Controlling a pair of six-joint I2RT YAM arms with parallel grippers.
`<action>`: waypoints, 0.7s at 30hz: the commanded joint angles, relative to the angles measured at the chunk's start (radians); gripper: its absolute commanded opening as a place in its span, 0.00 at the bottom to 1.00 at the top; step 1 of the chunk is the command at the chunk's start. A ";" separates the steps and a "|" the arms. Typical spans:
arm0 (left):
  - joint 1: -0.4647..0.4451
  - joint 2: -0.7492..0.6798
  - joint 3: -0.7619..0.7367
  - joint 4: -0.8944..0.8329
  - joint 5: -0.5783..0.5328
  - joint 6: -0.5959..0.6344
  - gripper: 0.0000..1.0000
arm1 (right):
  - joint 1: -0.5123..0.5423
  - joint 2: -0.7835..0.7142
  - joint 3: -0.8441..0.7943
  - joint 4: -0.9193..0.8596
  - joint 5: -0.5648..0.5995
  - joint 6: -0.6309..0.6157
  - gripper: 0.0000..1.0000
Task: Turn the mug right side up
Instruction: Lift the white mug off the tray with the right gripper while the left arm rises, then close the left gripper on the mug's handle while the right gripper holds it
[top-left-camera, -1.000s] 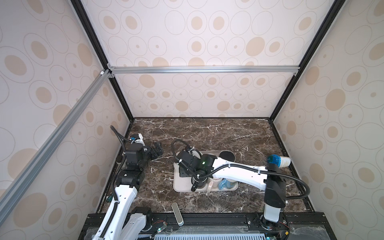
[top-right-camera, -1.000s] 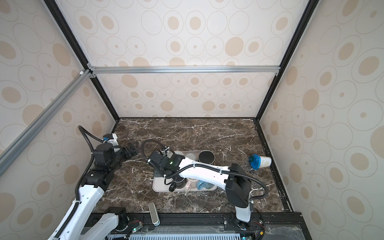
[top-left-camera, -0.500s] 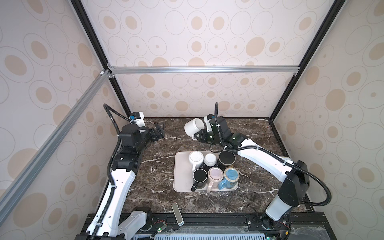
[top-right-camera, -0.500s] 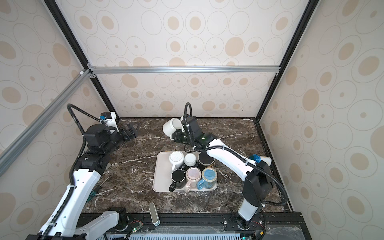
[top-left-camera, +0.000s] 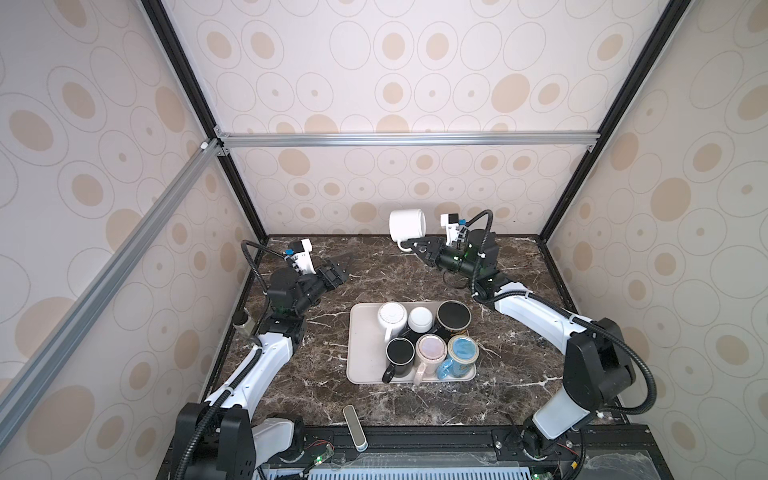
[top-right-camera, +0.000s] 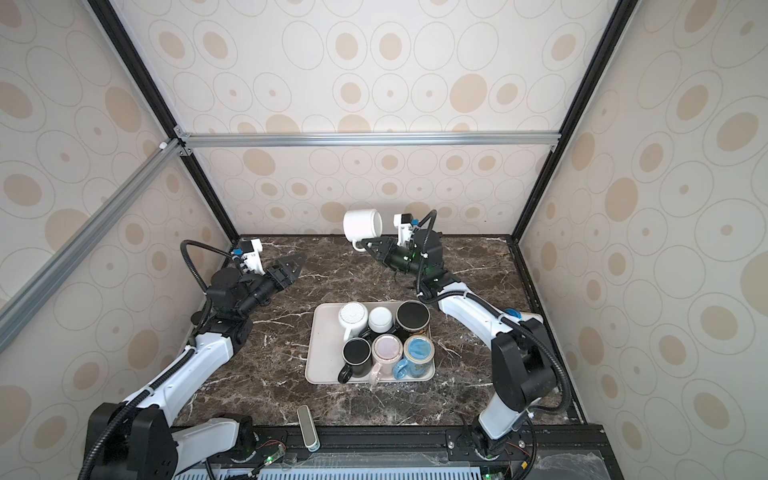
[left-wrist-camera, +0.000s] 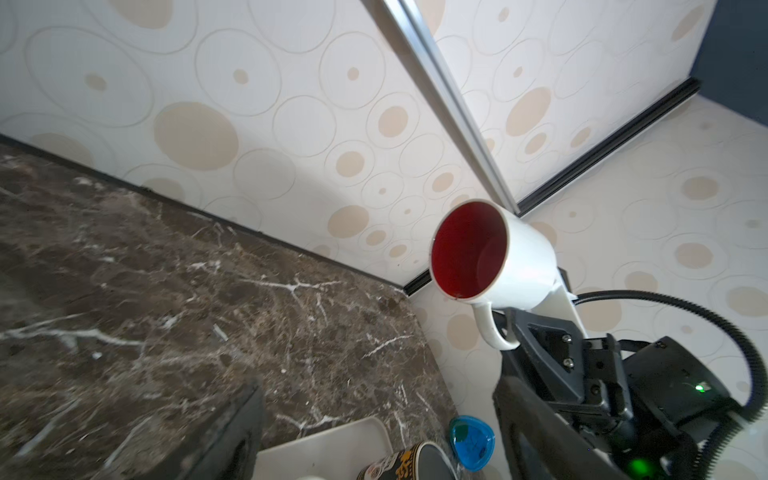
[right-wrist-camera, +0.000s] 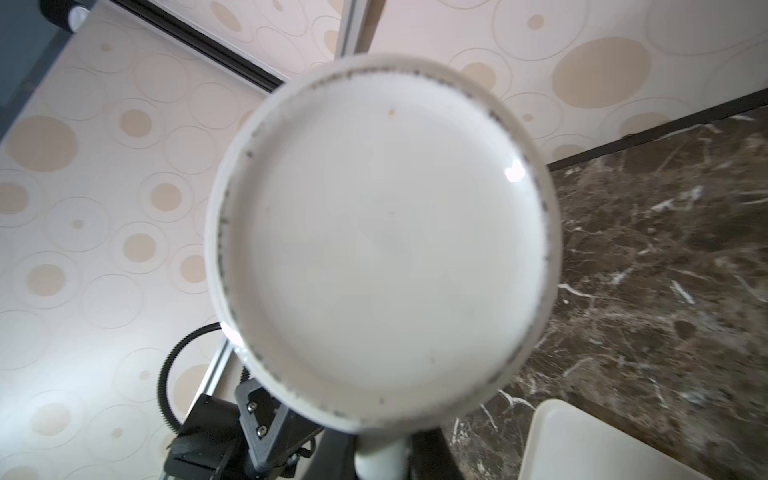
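Right gripper (top-left-camera: 411, 244) is clamped on the handle of the white mug (top-left-camera: 407, 226) and holds it in the air, well above the bench (top-left-camera: 291, 374), at the back close to the rear wall. In both top views the mug (top-right-camera: 362, 225) lies on its side, handle pointing down and mouth facing the left arm's side. Left wrist view looks straight into the mouth: the mug (left-wrist-camera: 498, 253) has a red inside, and the right gripper (left-wrist-camera: 515, 328) pinches the handle from below. Right wrist view is mostly filled by the mug's (right-wrist-camera: 382, 241) flat white base with a scuffed dark ring. So the mug is not upright.

Left gripper (top-left-camera: 343, 264) is open and empty. It is raised over the back-left of the bench, pointing toward the mug but well apart from it.

The beige tray (top-left-camera: 361, 332) sits mid-bench with six other mugs packed on it:
- Back row: white mug (top-left-camera: 392, 318), small white mug (top-left-camera: 420, 318), large black mug (top-left-camera: 454, 318).
- Front row: black mug (top-left-camera: 400, 351), pink mug (top-left-camera: 431, 348), blue mug (top-left-camera: 462, 349).

Neither gripper touches the tray or anything on it.
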 joint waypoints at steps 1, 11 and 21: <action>-0.031 0.023 -0.020 0.221 0.026 -0.096 0.87 | 0.009 0.051 0.019 0.372 -0.122 0.177 0.00; -0.076 0.151 -0.010 0.414 0.061 -0.203 0.81 | 0.019 0.104 0.003 0.542 -0.174 0.310 0.00; -0.136 0.220 0.059 0.453 0.068 -0.244 0.80 | 0.043 0.102 -0.012 0.537 -0.202 0.286 0.00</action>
